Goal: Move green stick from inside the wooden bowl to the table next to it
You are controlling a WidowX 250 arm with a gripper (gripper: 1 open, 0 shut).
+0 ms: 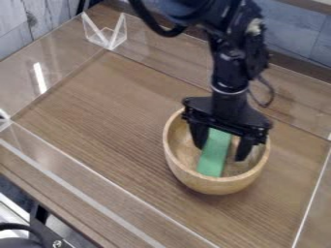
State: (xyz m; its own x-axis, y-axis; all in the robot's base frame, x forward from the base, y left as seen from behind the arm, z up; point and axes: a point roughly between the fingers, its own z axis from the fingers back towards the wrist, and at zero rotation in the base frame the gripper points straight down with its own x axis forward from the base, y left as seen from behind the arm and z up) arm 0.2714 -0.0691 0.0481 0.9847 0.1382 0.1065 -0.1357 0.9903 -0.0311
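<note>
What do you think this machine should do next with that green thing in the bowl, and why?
Probably close the fingers on the green stick. They stand open on either side of its upper end, pointing down into the wooden bowl, and the stick lies inside it, not yet gripped.

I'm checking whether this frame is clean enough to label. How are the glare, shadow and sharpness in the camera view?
Camera view: soft and low in detail overall; white glare streaks sit on the clear wall at left; the tabletop is evenly lit; the open tool darkens the inside of the bowl, yet the green stick stays readable.
</note>
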